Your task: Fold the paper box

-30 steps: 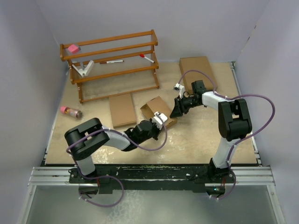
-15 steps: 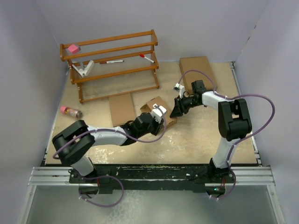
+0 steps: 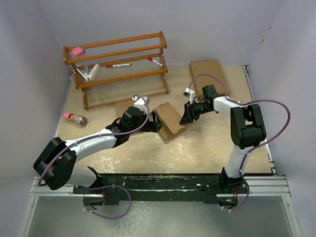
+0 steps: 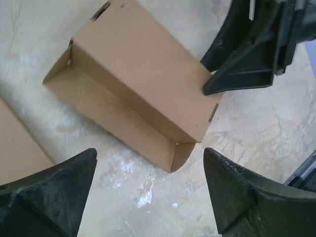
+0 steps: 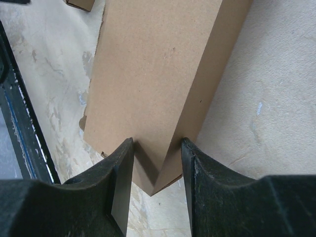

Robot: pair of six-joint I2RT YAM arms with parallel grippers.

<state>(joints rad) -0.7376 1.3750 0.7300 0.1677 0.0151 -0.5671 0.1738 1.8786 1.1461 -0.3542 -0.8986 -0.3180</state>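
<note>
Brown cardboard lies near the middle of the bench [image 3: 207,148] in the overhead view: the paper box [image 3: 170,118], set slantwise between the two arms. The right fingers [image 5: 118,187] are closed on its right-hand end, one on each side of the corner at the lower centre of the right wrist view. This seems meant to pin the box so it does not slide while the other arm works. The left fingers [image 4: 54,197] are spread wide and grip nothing. They hang just left of the box, apart from it, facing its open long side, probably placed to push the loose panel up. The box looks half made. A flat top panel and one long wall are folded into shape. Along the side towards the left fingers a low strip lies out on the bench, with a small rounded tab curling up at its lower right end. Narrow slots show at two corners of the top panel, and the surface is plain and unprinted. A flat cardboard sheet [image 3: 126,111] lies just left of the box, partly under the left arm.
</note>
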